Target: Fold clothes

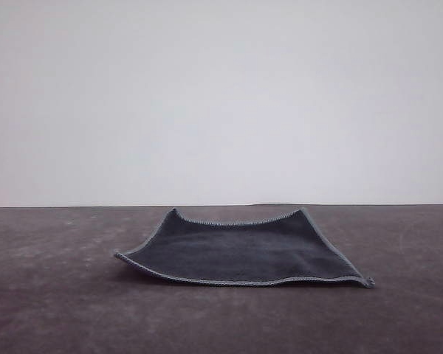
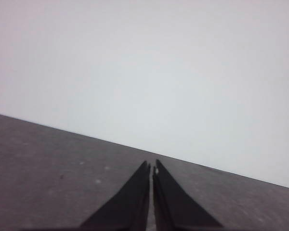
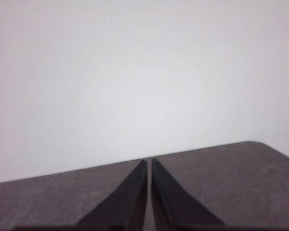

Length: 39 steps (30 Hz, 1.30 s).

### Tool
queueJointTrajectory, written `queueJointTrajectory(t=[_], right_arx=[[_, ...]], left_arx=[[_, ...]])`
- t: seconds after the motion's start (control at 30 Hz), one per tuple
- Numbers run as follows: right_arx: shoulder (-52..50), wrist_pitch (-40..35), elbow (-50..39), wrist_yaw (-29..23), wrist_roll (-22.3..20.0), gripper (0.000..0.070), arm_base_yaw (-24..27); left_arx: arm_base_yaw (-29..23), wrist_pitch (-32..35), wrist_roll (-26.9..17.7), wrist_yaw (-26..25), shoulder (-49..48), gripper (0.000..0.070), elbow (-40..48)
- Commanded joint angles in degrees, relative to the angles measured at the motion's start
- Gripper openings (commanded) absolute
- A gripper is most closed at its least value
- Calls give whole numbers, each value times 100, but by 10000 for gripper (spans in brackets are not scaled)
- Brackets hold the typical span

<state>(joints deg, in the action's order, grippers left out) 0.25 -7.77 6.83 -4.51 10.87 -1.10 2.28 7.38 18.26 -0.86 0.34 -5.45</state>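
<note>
— How many things do we count on the bench (image 1: 52, 310)?

— We count one cloth (image 1: 240, 254), a single small square piece, dark charcoal grey side up, with a lighter stitched hem running round its edge. It lies spread out near the middle of the bench in the front view, a little to the right of centre. It is not quite flat: the two far corners stand up in small peaks, and the near left and near right corners curl slightly off the surface.

— And the grippers?

— We count two. The left gripper (image 2: 152, 168) has its two black fingers pressed nearly together, with only a thin slit between them, and nothing held. The right gripper (image 3: 149, 162) is the same: fingers drawn together to a narrow line, holding nothing. Each hangs above bare bench, and we see neither touching the cloth.

— What about the surface and the room?

— The bench is a dark, matte grey-brown with faint pale scuffs. Behind it we see a plain white wall (image 1: 221, 96).
</note>
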Motion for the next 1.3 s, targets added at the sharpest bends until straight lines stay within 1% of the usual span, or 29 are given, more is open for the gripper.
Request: queueJointTrajectory(t=[0.0,0.07,0.13,0.3,0.37,0.43,0.53,0.67,0.77,0.83,0.97,1.07,1.13,1.27], right_arx=[[0,293,295,4,98,6,0],[11,933,681,4,96,6,0],[104,1567,1063,2,89,6,0],[550,3074,1951,13,65,6,0],[802,3543,2225,59,23,6,0],[1093,3942,2457,219,-108,6,0],[1556,4342,2675,529,-296,6,0],[2158,4420,2736,1166,-484,6,0],[2644,4370,2739,1671,-615,6,0],[2919,4335,2736,1851,-770,6,-20],[3280,4161,2736,1846,-936,6,-296],[3406,3967,2736,1843,-962,6,-625],[3463,3865,2739,1840,-964,6,-861],[3515,3712,2736,1808,-989,6,-1165]], left_arx=[[2,-323,42,153,24,3,-343],[2,-1032,39,308,124,3,-756],[2,-1667,30,347,294,3,-1155],[2,-2899,2,299,946,3,-2026],[2,-3328,-101,219,1269,3,-2315],[2,-3747,-236,108,1619,3,-2589],[2,-4297,-445,-309,2174,3,-2952],[4,-4799,-716,-884,2895,3,-3333],[5,-5005,-961,-1324,3407,3,-3563],[74,-5019,-1056,-1548,3679,3,-3658],[562,-4813,-1176,-1558,4048,3,-3703],[1044,-4632,-1191,-1547,4226,3,-3704],[1326,-4510,-1289,-1547,4302,3,-3703],[1588,-4450,-1593,-1510,4347,3,-3705]])
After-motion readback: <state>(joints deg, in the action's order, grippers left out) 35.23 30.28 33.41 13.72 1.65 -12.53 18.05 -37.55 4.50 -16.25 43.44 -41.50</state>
